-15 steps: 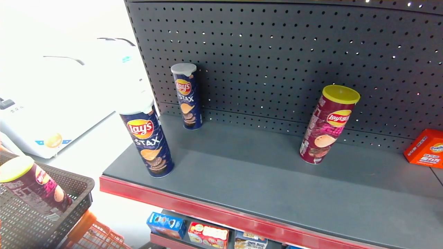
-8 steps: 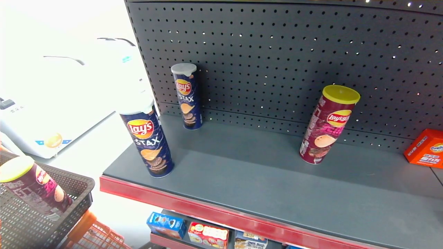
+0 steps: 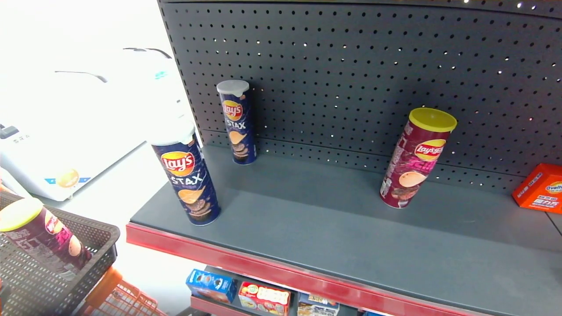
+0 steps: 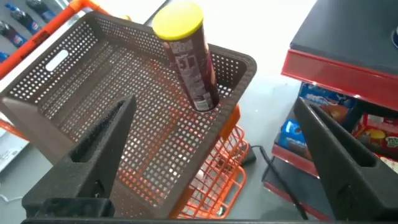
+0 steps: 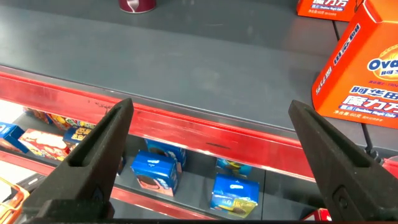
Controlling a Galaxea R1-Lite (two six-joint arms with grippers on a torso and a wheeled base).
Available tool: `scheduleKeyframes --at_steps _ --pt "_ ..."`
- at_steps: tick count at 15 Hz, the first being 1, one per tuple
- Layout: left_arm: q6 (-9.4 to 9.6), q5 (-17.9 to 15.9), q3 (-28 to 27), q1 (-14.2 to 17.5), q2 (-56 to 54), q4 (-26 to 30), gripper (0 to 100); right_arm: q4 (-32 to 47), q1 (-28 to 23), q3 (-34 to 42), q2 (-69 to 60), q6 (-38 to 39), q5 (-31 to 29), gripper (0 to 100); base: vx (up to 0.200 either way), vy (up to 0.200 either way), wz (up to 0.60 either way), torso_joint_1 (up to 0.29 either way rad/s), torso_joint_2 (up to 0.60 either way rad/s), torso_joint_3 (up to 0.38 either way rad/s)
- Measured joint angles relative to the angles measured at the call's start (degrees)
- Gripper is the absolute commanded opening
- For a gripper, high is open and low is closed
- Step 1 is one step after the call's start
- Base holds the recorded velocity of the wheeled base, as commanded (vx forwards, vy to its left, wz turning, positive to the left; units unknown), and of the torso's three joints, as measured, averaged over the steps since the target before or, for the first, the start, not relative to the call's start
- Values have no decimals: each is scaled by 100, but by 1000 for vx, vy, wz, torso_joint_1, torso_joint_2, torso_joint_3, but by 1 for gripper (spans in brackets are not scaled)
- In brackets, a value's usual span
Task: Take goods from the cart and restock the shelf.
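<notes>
So, you're partway thru. At 8 o'clock in the head view, the cart basket [image 3: 103, 239] holds one maroon basket can [image 3: 44, 237] w/ a yellow lid, propped against the wall and not yet picked. Your left hand [image 4: 212, 104] hangs over that basket, fingers spread wide, nothing btw them. It isn't touching the can.

Next comes the shelf [image 3: 329, 228]. The front blue can [image 3: 186, 175] stands upright at approx 9 o'clock, close to the shelf's front-left corner. The back blue can [image 3: 237, 123] is at 11 o'clock, upright near the pegboard [image 3: 351, 66]. The maroon shelf can [image 3: 415, 160] is at 2 o'clock, upright toward the back, well apart from both blue ones. The orange box [image 3: 538, 188] sits at 3 o'clock by the view's edge.

Your right hand [image 5: 210, 106] sits low in front of the shelf's red lip [image 5: 186, 124], near the orange box. It's also spread wide and empty.

My read: 3 cans stocked, 1 visible can left in the cart. Can't tell if more goods lie out of sight. There's a big gap btw the blue cans and the maroon one, so plenty of room. Next job is prob. closing the left hand on the basket can.
</notes>
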Motion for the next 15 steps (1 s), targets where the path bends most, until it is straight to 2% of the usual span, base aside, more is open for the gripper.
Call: scheduleKeyframes --at_steps 1,2,3,5,7,10,12,15 --pt "-104 -17 -193 112 385 -24 100 0 0 0 0 -2 0 100 0 0 0 0 0 0" --pt "-222 -189 -323 347 695 -44 100 0 0 0 0 -2 0 100 0 0 0 0 0 0" --pt "-288 -492 -441 717 979 -50 100 0 0 0 0 -2 0 100 0 0 0 0 0 0" --pt "-211 -1204 -717 1590 1574 -79 100 0 0 0 0 -2 0 100 0 0 0 0 0 0" --pt "-52 -1527 -953 2026 2094 -219 100 2 2 0 0 -2 0 100 0 0 0 0 0 0" --pt "-44 -1566 -1001 2276 2599 -477 100 2 -2 0 0 -2 0 100 0 0 0 0 0 0" --pt "-30 -1571 -953 2260 2710 -490 100 0 -2 0 0 -2 0 100 0 0 0 0 0 0" --pt "-38 -1566 -581 2177 2695 -490 100 0 -2 0 0 -2 0 100 0 0 0 0 0 0"
